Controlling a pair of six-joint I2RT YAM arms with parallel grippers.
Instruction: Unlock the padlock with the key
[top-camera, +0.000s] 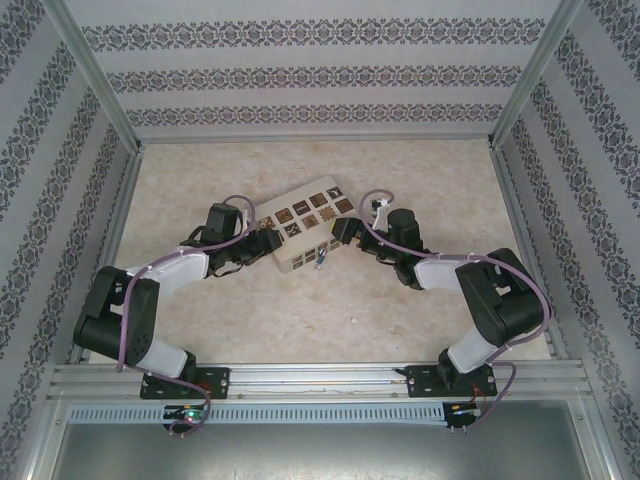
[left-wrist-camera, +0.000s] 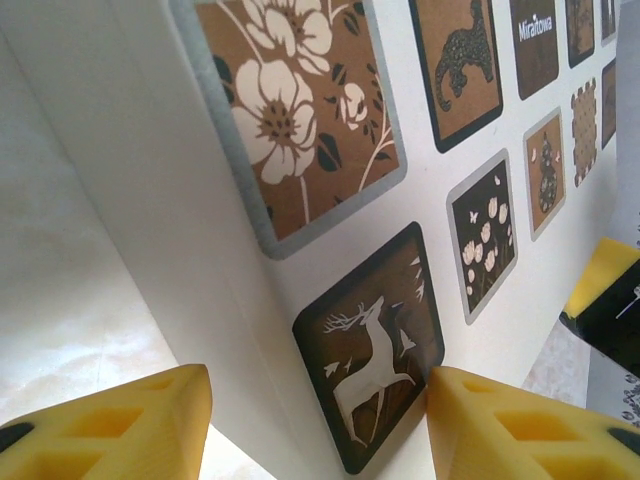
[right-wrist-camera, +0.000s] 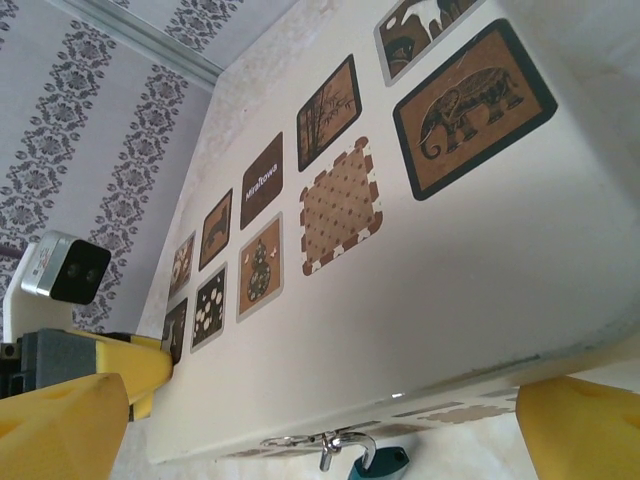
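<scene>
Bracing the box seemed the step in hand. The cream patterned box (top-camera: 300, 215) lay askew about the middle of the table (top-camera: 400, 310), with an arm reaching to each end. The left claw (left-wrist-camera: 320, 385) straddled the left end, fingers part-spread; whether they pressed the box I could not tell. The right claw (right-wrist-camera: 322, 392) stood spread wide about the right end, pinching nothing. The padlock (right-wrist-camera: 381, 463), small and blue, hung from a silver clasp (right-wrist-camera: 320, 442) on the box's side facing the table's near edge. Next, I judged, the box needed steadying while the key was brought and lined up with the keyhole, a fine job.
</scene>
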